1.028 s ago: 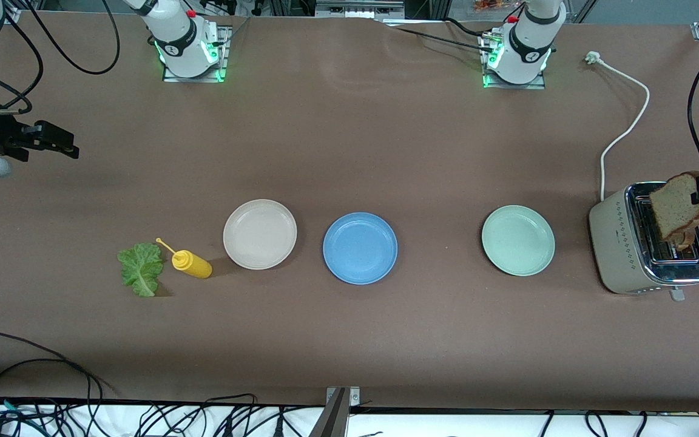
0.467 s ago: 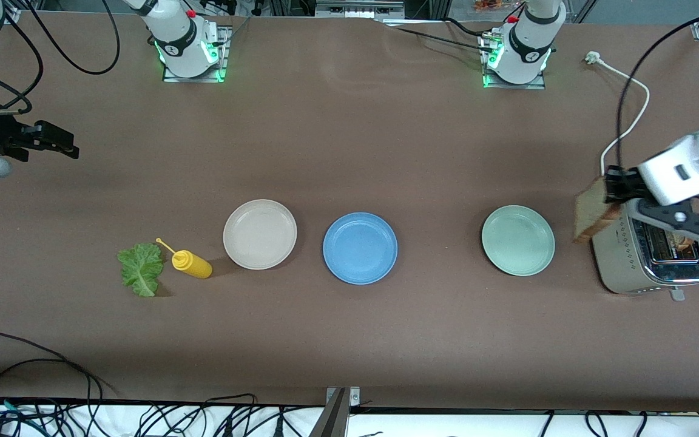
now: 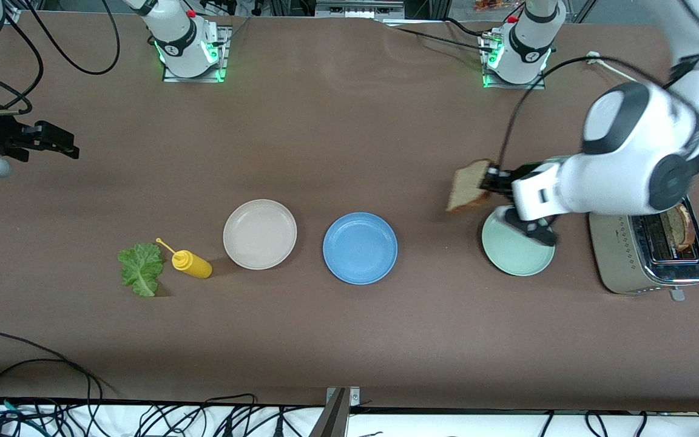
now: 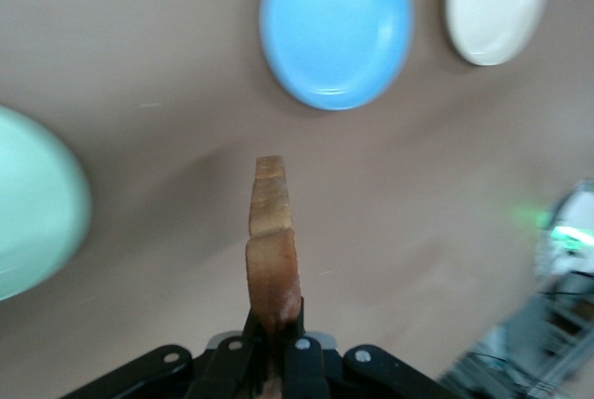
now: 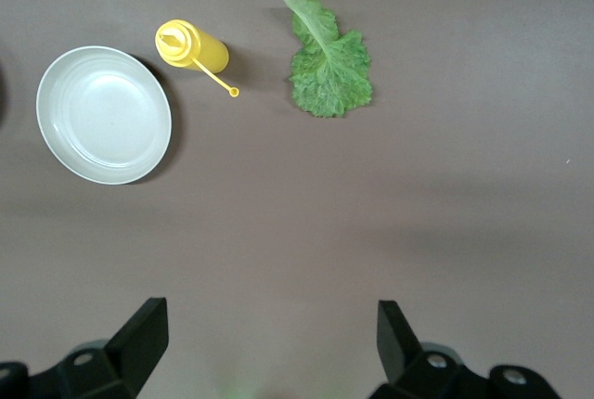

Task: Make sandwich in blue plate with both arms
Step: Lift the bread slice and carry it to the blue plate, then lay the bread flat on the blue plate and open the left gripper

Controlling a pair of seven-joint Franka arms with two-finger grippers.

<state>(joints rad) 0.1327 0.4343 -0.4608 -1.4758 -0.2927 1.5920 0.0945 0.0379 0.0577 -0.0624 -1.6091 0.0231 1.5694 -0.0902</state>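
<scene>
Left gripper [image 3: 490, 181] clamped tight on a slice of brown bread [image 3: 469, 186], held on edge in the air over bare worktop [image 3: 349, 139] just beside the pale mint-green plate [image 3: 516, 252], toward the blue plate [image 3: 360, 247]; same slice seen edge-on in the left wrist view [image 4: 273, 250], pinched between the black fingers [image 4: 299, 353], with the blue plate [image 4: 336, 28] and the beige-white plate [image 4: 495, 6] on the worktop below. Blue plate bare, between the beige-white plate [image 3: 260, 233] and the mint-green plate, all three in a row. Second slice of bread [image 3: 680, 227] standing in a slot of the toaster [image 3: 622, 255] at the left arm's end of the worktop. Right gripper [image 3: 61, 145] waiting in the air at the right arm's end, fingers spread wide and holding nothing; in the right wrist view its two fingertips [image 5: 147, 329] well apart above bare worktop. Lettuce leaf [image 3: 141, 269] flat on the worktop just beside the yellow squeeze bottle [image 3: 190, 263], which stands upright near the beige-white plate; both also in the right wrist view, leaf [image 5: 327, 63] and bottle [image 5: 190, 46].
</scene>
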